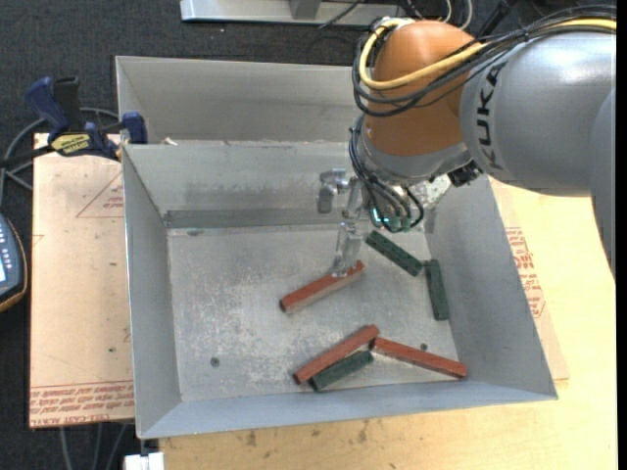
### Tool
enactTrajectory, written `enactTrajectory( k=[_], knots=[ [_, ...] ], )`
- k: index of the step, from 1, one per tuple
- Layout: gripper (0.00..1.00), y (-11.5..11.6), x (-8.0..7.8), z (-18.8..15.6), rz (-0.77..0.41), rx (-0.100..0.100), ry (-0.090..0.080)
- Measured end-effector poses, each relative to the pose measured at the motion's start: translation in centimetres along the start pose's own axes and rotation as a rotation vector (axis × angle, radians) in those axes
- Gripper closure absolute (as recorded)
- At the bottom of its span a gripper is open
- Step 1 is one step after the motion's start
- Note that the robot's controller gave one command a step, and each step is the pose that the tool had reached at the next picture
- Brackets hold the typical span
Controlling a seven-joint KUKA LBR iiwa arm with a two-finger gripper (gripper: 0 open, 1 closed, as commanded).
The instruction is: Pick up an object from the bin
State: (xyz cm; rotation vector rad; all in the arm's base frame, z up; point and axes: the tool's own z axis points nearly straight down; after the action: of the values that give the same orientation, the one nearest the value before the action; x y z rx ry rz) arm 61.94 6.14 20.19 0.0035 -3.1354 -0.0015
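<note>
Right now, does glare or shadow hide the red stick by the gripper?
Camera view: no; the red stick lies plainly lit on the bin floor, its right end at the gripper. Camera view: no strong glare on the metal, only a dim band along the back wall's foot.

Reference point: centre of the bin (225, 302) floor.

- 7 to 11 o'clock: bare floor, open from above as far as the left wall.
- Centre: central red-brown bar (315, 292) lies diagonally. The gripper (348, 265) stands at its 1 o'clock end.
- 1 to 2 o'clock: the arm (421, 96) overhangs and blocks entry from above.
- 3 o'clock: upper dark green bar (395, 253) and lower dark green bar (436, 290) lie near the right wall.
- 5 o'clock: front red-brown bar (335, 353) and front dark green bar (343, 370) lie side by side, with the right-hand red-brown bar (419, 357) just beside them.
- A bare strip separates the centre from this group.
</note>
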Motion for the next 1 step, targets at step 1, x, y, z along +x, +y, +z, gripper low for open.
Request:
enactTrajectory(
  k=[1],
  knots=[
    [0.0,-3.48,-0.34,13.68,-0.017,0.001,-0.001]
  ],
)
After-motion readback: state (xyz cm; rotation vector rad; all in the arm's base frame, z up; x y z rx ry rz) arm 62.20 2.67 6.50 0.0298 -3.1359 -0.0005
